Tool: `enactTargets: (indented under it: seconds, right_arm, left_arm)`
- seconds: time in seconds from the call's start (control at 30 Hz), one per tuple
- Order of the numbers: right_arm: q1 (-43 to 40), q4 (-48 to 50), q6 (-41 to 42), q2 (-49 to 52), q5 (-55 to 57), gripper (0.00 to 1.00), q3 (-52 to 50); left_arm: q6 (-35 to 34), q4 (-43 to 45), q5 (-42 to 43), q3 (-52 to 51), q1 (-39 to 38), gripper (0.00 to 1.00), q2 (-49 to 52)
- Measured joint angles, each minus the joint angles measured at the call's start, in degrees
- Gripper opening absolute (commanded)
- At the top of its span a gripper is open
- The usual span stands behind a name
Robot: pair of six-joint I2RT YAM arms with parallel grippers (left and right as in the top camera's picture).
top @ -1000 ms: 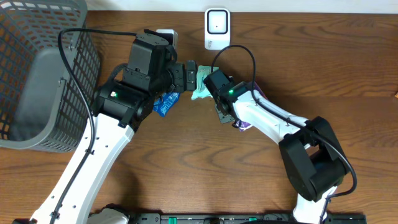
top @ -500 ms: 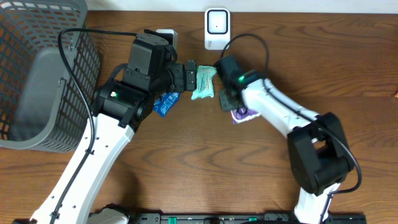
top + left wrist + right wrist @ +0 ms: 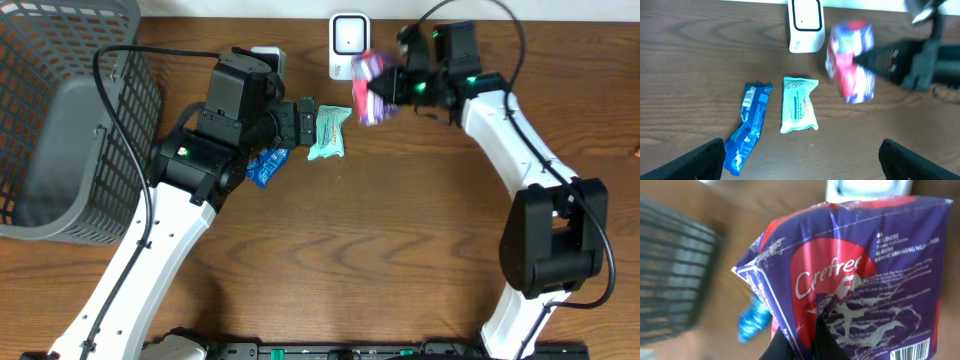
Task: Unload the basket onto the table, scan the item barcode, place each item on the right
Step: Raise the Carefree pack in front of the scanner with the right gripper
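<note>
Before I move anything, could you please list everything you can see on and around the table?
scanner: one, white, far edge of the table, centre.
purple-and-red pack: one, held in the air just right of the scanner.
mint-green pack: one, flat on the table, nearer the robot than the scanner.
blue packet: one, on the table left of the mint-green pack, partly under the left arm.
small white object: one, far edge, mostly hidden by the left arm; cannot tell what it is.
basket: one, grey mesh, far left.
table: one, brown wood.
left end effector: open, empty, beside the mint-green pack.
right end effector: shut on the purple-and-red pack.
</note>
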Motion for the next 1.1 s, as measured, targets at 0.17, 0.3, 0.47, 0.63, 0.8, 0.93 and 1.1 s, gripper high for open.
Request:
enactTargets:
  seconds: [0.17, 0.3, 0.47, 0.63, 0.8, 0.93, 1.1]
  right_arm:
    - [-1.14, 17.66, 8.68, 0.04, -8.00, 0.01, 0.13]
    - [-1.16, 32.44, 18.71, 1.62, -12.15, 0.01, 0.68]
    - [-1.14, 53.09, 33.70, 7.93, -16.13, 0.01, 0.98]
    - [-1.14, 75.23, 51.60, 17.92, -18.49, 0.01, 0.96]
    - [-1.14, 87.82, 65.90, 25.83, -19.06, 0.01, 0.94]
    - [-1.14, 91.08, 72.00, 29.59, -19.78, 0.01, 0.94]
    - [-1.14, 92.83, 74.97, 30.71, -21.03, 0.01, 1.11]
  left_arm:
    - [0.00, -0.02, 0.00, 0.00, 0.00, 0.98, 0.00]
    - [-0.02, 0.00, 0.00, 0.00, 0.00, 0.98, 0.00]
    - [0.00, 0.00, 0.00, 0.00, 0.00, 0.98, 0.00]
    - [0.00, 0.00, 0.00, 0.00, 0.00, 0.98, 0.00]
    - [0.00, -0.02, 0.00, 0.00, 0.00, 0.98, 0.00]
    - [-0.02, -0.02, 0.00, 0.00, 0.00, 0.98, 0.00]
    - [-0.02, 0.00, 0.00, 0.00, 0.00, 0.98, 0.00]
